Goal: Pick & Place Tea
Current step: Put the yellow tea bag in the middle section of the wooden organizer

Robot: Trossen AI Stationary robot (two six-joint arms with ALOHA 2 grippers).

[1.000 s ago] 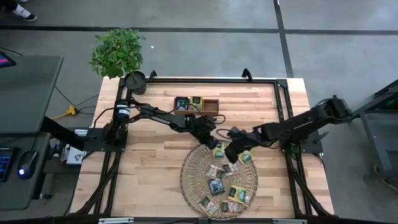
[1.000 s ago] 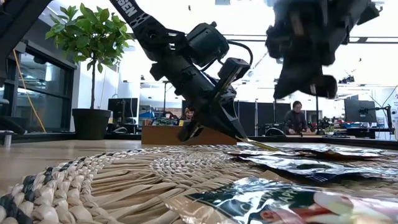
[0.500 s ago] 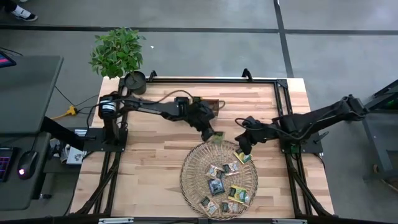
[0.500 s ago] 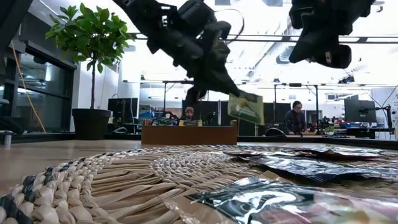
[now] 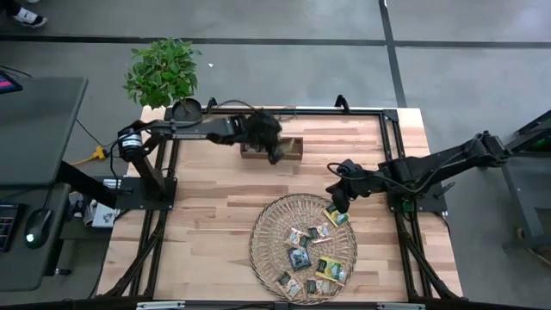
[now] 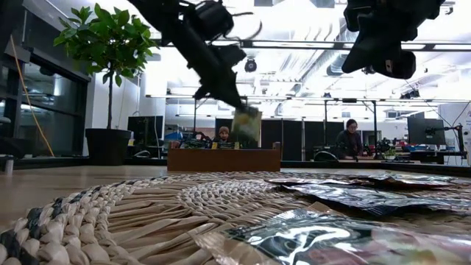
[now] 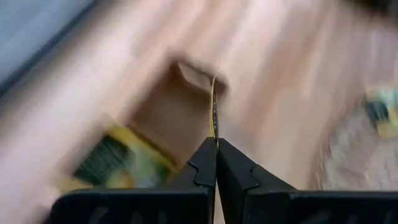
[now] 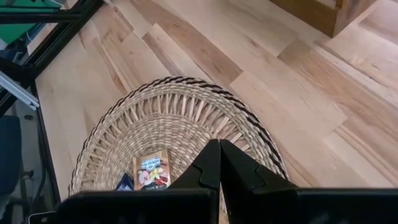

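Tea sachet (image 7: 213,106) between left pincer (image 7: 216,147) fingers

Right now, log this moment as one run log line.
left gripper: shut on tea sachet, over wooden box | right gripper: shut, empty, above woven tray rim | remaining sachets: in tray

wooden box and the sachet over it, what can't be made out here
- Wooden box, high view: the left arm covers part of it, hiding its contents.
- Held sachet, left wrist view: edge-on in the shut left pincer, label unreadable.
- Box contents, left wrist view: motion-blurred.
- Woven tray sachets, high view: labels too small.
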